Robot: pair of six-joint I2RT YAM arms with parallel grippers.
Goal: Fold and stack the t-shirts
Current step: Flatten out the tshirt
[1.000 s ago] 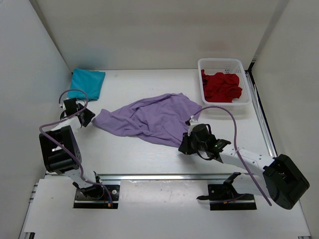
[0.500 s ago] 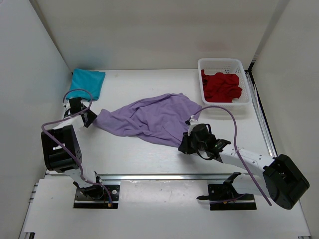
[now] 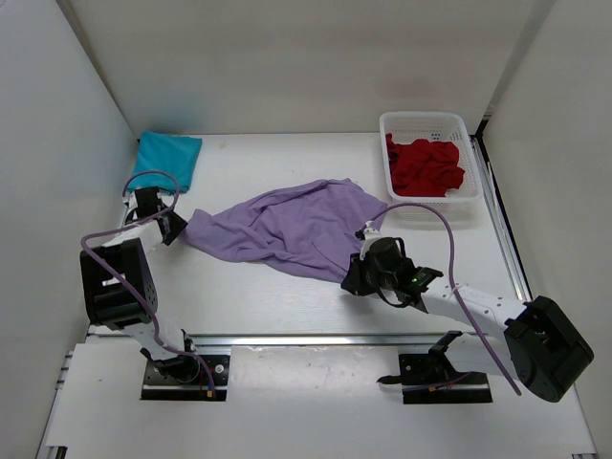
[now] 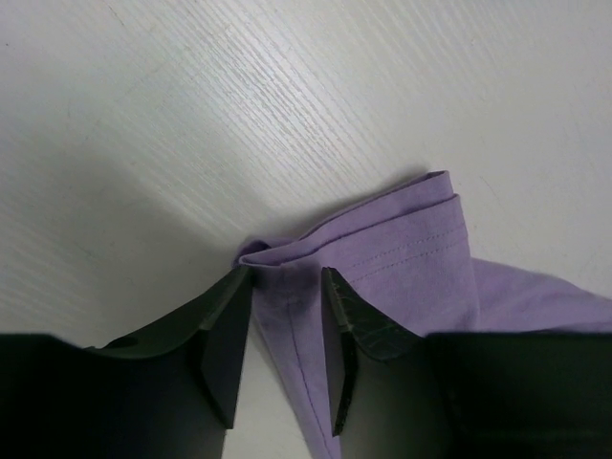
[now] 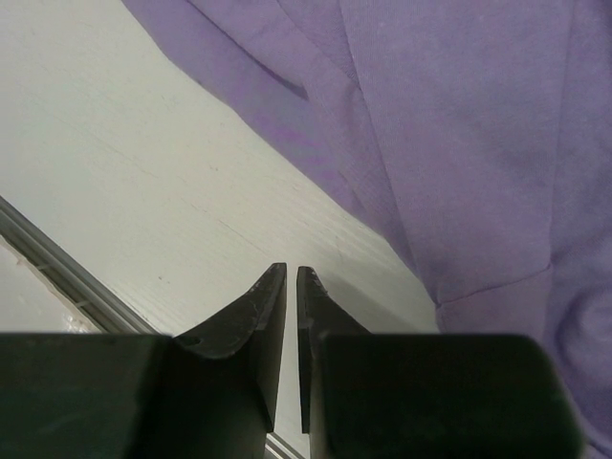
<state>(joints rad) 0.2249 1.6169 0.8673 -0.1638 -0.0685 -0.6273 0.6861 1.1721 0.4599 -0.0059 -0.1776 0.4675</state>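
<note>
Top external view, items on the worktop (image 3: 268, 301):

1. Lavender t-shirt (image 3: 287, 229): rumpled and spread across the middle, stretching from my left hand (image 3: 170, 228) to my right hand (image 3: 352, 284).
2. Teal t-shirt (image 3: 167, 158): a compact flat piece at the far left, just a small gap from the lavender one's left tip.
3. Dark red t-shirt (image 3: 424, 164): crumpled inside the white mesh basket (image 3: 421, 119) at the far right.

Left wrist view: my left hand (image 4: 285, 277) has its fingers parted, one on each side of the lavender t-shirt's (image 4: 402, 258) stitched left tip. Cloth lies flat between them, and a small fold bunches at the fingertips. The pads do not appear to be pinching it.

Right wrist view: my right hand (image 5: 291, 273) is closed to a thin slit with nothing in it. It sits low over bare worktop, just beside the lavender t-shirt's (image 5: 449, 124) near edge.
</note>
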